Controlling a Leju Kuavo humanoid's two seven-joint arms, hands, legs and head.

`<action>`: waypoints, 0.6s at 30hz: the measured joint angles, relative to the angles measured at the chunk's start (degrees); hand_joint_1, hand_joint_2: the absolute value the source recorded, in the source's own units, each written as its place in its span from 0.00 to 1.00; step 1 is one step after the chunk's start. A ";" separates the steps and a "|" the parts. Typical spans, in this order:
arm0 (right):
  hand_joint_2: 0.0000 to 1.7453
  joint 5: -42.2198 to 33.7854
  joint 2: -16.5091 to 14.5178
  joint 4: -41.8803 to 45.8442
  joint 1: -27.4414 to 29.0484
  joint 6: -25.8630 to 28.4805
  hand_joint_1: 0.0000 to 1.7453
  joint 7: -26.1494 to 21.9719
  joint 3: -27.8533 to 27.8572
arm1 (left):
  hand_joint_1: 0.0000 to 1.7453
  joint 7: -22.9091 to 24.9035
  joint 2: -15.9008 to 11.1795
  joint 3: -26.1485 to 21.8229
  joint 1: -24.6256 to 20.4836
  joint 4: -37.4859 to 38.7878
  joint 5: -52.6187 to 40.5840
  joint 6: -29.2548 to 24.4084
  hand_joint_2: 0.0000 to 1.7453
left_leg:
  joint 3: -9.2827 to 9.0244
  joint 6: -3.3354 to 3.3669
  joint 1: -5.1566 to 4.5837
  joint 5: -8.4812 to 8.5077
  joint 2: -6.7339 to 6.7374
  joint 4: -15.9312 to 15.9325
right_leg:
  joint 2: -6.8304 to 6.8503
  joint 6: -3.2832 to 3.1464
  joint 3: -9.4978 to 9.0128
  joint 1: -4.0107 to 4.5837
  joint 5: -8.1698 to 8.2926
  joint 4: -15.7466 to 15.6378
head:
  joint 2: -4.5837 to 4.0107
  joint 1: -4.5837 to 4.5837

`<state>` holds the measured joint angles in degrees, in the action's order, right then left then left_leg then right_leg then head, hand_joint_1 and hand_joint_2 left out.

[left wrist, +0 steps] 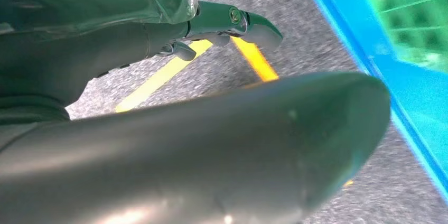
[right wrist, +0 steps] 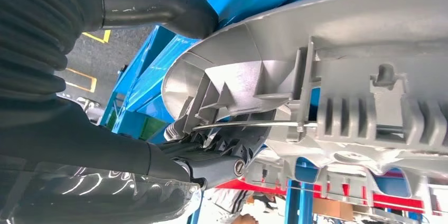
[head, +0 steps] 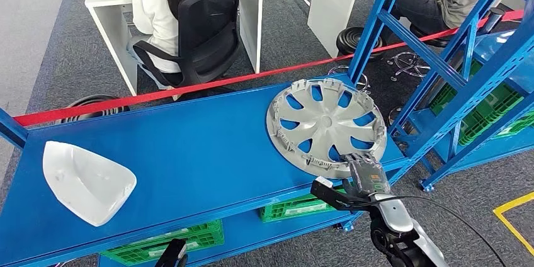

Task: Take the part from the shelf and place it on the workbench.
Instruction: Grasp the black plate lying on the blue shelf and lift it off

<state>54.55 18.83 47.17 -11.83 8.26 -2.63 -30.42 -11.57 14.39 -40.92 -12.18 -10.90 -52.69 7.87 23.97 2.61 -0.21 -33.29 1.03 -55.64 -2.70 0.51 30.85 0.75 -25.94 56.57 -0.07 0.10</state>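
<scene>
OK, left to right:
mirror cover: white shell [head: 87,181] lying on the left of the blue shelf [head: 189,147], well apart from the wheel cover.
left hand: low at the shelf's front edge [head: 175,254]; the left wrist view has it over grey carpet with yellow floor tape [left wrist: 153,81], fingers [left wrist: 232,23] extended, nothing in them.
green crates: on the lower level under the shelf [head: 170,242].
person: seated in a black office chair [head: 201,34] at a white desk [head: 113,2], behind the red barrier tape [head: 189,87].
wheel cover: silver part [head: 325,125] flat on the right end of the shelf, inner side up, near rim over the front edge.
right hand: at that near rim [head: 364,176]; in the right wrist view thumb [right wrist: 158,7] on one face, fingers [right wrist: 211,163] under the clip ribs – closed on the wheel cover [right wrist: 317,76].
</scene>
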 joint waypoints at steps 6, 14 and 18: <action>1.00 1.80 -1.79 -1.18 -0.34 0.05 1.00 0.84 1.35 | 0.00 0.18 0.31 -0.01 -1.69 -0.16 -0.06 0.01 0.00 | 0.16 0.01 0.06 0.20 0.37 -0.01 | -0.20 -0.04 0.17 0.06 0.41 -0.14 | 0.00 0.02; 1.00 6.19 -3.58 -1.25 0.85 -0.84 1.00 0.70 6.24 | 0.00 0.43 0.87 0.00 -2.41 -0.21 -0.73 0.19 0.00 | 0.41 0.22 0.04 0.49 0.14 -0.02 | -0.04 -0.18 0.24 0.04 0.62 -0.30 | 0.00 0.01; 1.00 6.92 -4.12 -0.95 1.42 -1.06 1.00 0.56 7.62 | 0.00 0.45 0.99 -0.01 -2.56 -0.21 -0.73 0.20 0.00 | 0.50 0.25 0.04 0.59 0.03 -0.02 | 0.05 -0.37 0.27 0.04 0.71 -0.34 | 0.00 0.02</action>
<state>61.48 14.71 46.22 -10.41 7.20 -2.08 -22.80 -11.13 15.38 -40.92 -14.74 -11.10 -53.41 8.07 24.47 2.86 -0.17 -32.71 1.06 -55.66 -2.65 0.14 31.13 0.78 -25.23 56.23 -0.07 0.11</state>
